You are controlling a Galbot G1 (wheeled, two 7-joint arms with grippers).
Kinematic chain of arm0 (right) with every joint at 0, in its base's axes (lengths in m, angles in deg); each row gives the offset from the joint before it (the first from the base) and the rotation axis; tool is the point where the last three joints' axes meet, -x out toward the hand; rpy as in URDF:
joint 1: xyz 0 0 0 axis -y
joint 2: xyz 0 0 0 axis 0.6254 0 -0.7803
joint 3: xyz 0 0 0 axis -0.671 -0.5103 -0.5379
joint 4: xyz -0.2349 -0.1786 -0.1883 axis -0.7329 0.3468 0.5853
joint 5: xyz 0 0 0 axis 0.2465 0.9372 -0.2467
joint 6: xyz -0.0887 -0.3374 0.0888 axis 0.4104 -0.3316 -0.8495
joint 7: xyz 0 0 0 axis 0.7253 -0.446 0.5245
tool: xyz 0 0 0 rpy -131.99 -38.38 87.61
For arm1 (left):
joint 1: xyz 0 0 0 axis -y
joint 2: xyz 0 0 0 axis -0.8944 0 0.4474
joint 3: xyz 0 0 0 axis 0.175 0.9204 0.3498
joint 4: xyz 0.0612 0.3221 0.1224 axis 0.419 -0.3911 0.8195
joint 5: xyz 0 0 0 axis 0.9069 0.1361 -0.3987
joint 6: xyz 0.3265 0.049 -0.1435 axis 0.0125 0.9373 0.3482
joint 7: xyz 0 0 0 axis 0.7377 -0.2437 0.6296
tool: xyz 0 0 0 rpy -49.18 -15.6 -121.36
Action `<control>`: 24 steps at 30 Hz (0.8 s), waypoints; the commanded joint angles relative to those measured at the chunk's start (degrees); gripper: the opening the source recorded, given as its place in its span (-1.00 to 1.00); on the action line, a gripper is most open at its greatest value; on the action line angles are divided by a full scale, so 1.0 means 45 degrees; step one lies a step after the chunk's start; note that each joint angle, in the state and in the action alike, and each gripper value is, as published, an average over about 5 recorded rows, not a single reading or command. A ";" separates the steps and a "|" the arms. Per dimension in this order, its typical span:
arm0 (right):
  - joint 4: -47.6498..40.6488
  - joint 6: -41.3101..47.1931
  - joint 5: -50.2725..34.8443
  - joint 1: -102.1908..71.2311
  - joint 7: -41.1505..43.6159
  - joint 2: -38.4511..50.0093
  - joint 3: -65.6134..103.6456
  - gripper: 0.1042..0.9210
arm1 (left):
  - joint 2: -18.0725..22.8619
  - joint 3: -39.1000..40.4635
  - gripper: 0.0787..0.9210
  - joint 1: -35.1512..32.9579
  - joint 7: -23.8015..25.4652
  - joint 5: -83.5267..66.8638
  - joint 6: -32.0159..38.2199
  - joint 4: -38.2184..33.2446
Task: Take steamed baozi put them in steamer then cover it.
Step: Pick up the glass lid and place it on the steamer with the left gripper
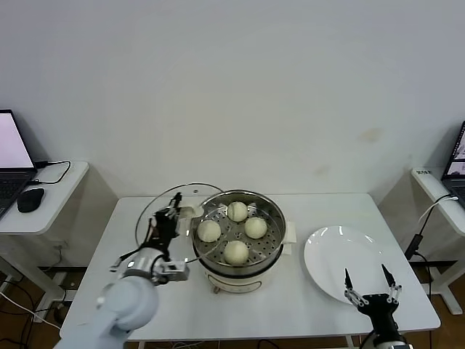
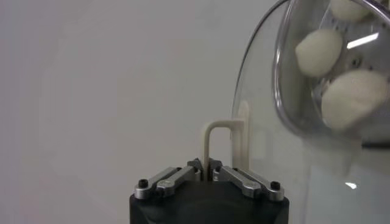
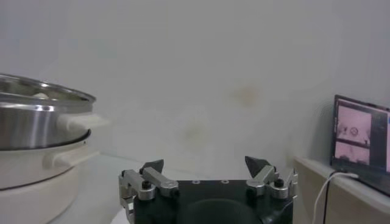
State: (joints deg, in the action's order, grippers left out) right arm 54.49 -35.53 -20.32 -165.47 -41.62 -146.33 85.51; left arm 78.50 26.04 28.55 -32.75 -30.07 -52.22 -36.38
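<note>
Several cream-white baozi (image 1: 237,211) lie on the perforated floor of the shiny steamer (image 1: 273,218), which stands on its white pot base at the table's middle. The glass cover (image 1: 156,211) is lifted and tilted on edge just left of the steamer. My left gripper (image 1: 174,215) is shut on its cream handle (image 2: 222,141). In the left wrist view the baozi (image 2: 318,52) show through the cover (image 2: 268,146). My right gripper (image 1: 369,280) hangs open and empty over the front of the white plate (image 1: 330,251), with the steamer (image 3: 36,122) well off to its side.
A side table at the left carries a laptop (image 1: 11,160) and a mouse (image 1: 30,198). Another side table (image 1: 436,190) at the right holds a laptop (image 3: 359,140) with a cable hanging down. The wall runs close behind the table.
</note>
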 commanded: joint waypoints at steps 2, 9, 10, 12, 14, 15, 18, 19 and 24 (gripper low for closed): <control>-0.0109 -0.0009 0.1161 0.0091 -0.0409 -0.0008 -0.0283 0.76 | 0.3083 0.2764 -0.87 0.2154 0.1972 0.4301 -0.1106 0.1278; -0.0169 0.0041 0.1234 0.0071 -0.0441 0.0000 -0.0370 0.76 | 0.4591 0.3019 -0.87 0.2292 0.2213 0.5238 -0.1083 0.2042; -0.0170 0.0045 0.1246 0.0068 -0.0438 -0.0006 -0.0370 0.76 | 0.4682 0.3076 -0.87 0.2302 0.2238 0.5271 -0.1086 0.2116; -0.0172 0.0050 0.1270 0.0059 -0.0434 -0.0022 -0.0374 0.76 | 0.4839 0.3177 -0.87 0.2314 0.2274 0.5314 -0.1090 0.2253; -0.0180 0.0049 0.1292 0.0049 -0.0430 -0.0036 -0.0379 0.76 | 0.4969 0.3240 -0.87 0.2317 0.2303 0.5350 -0.1092 0.2401; -0.0188 0.0046 0.1299 0.0046 -0.0427 -0.0042 -0.0380 0.76 | 0.5029 0.3253 -0.87 0.2318 0.2305 0.5377 -0.1090 0.2471; -0.0212 0.0029 0.1310 0.0027 -0.0421 -0.0044 -0.0377 0.76 | 0.5144 0.3252 -0.87 0.2289 0.2306 0.5485 -0.1063 0.2632; -0.0216 0.0023 0.1311 0.0021 -0.0420 -0.0041 -0.0377 0.76 | 0.5159 0.3250 -0.87 0.2263 0.2299 0.5540 -0.1041 0.2657; -0.0230 -0.0010 0.1301 0.0002 -0.0418 -0.0028 -0.0384 0.76 | 0.5160 0.3163 -0.87 0.2049 0.2255 0.5773 -0.0939 0.2780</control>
State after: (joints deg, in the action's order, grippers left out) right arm 53.58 -35.44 -15.02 -165.47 -43.30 -146.47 83.92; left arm 98.21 38.97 37.44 -23.57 -8.11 -56.28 -26.16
